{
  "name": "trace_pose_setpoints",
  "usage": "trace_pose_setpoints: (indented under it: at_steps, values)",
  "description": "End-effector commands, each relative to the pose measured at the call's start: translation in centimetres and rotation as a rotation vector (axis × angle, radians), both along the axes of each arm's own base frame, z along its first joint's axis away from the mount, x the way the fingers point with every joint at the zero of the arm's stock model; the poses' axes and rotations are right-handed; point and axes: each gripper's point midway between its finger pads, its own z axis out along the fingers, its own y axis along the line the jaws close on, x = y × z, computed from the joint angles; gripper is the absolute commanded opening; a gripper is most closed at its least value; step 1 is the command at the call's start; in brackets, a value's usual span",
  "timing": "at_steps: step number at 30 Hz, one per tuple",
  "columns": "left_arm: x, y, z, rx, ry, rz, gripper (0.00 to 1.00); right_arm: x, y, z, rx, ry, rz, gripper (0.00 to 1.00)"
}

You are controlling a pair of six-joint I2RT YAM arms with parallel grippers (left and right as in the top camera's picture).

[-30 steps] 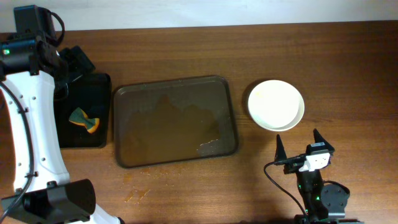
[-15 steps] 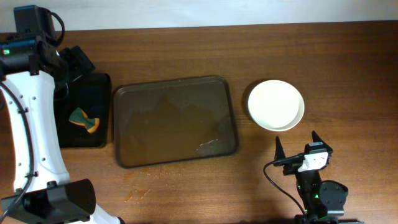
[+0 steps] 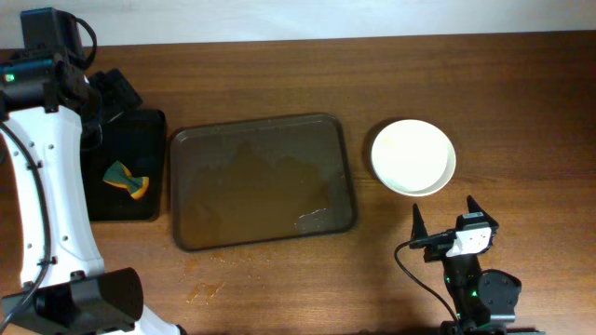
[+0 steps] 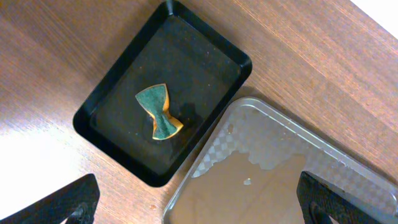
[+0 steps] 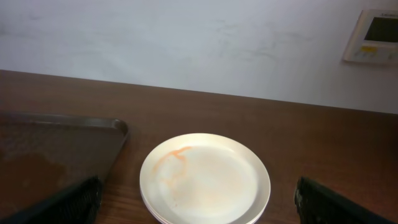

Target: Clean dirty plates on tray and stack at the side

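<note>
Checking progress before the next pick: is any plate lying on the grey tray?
No, the tray holds only a brownish liquid film, while the white plates sit on the table to its right.

Only change noted is at the right gripper. Compared with 1.0 s ago, its fingertips sit a shade lower in the overhead view, marginally farther from the plate. The dark wrist body behind them sits slightly higher in the frame, so the arm looks a little more foreshortened. The shift was done by 0.5 s ago, and nothing differs between then and now.
</note>
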Motion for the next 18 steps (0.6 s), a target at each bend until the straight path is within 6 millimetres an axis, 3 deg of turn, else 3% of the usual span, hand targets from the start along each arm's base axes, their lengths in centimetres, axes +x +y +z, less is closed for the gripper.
trace_pose_setpoints:
  at_steps: [1,5,8,10,13,18]
  values:
    - [-0.3,0.9,-0.1,0.019,0.007,0.034,1.00,0.0,-0.1,-0.2,0.007,0.004,-0.006,0.98]
    - [0.1,0.1,2.3,0.056,-0.094,-0.022,1.00,0.0,-0.1,-0.2,0.007,0.004,-0.006,0.98]
    - [2.0,-2.5,5.2,0.146,-0.257,-0.192,1.00,0.0,-0.1,-0.2,0.007,0.004,-0.006,0.98]
    - [2.5,-4.0,6.0,0.190,-0.331,-0.273,1.00,0.0,-0.1,-0.2,0.007,0.005,-0.006,0.98]
    - [2.1,-5.2,5.7,0.235,-0.412,-0.342,1.00,0.0,-0.1,-0.2,0.007,0.005,-0.006,0.98]
    - [0.5,-7.2,2.0,0.298,-0.563,-0.530,1.00,0.0,-0.1,-0.2,0.007,0.005,-0.006,0.98]
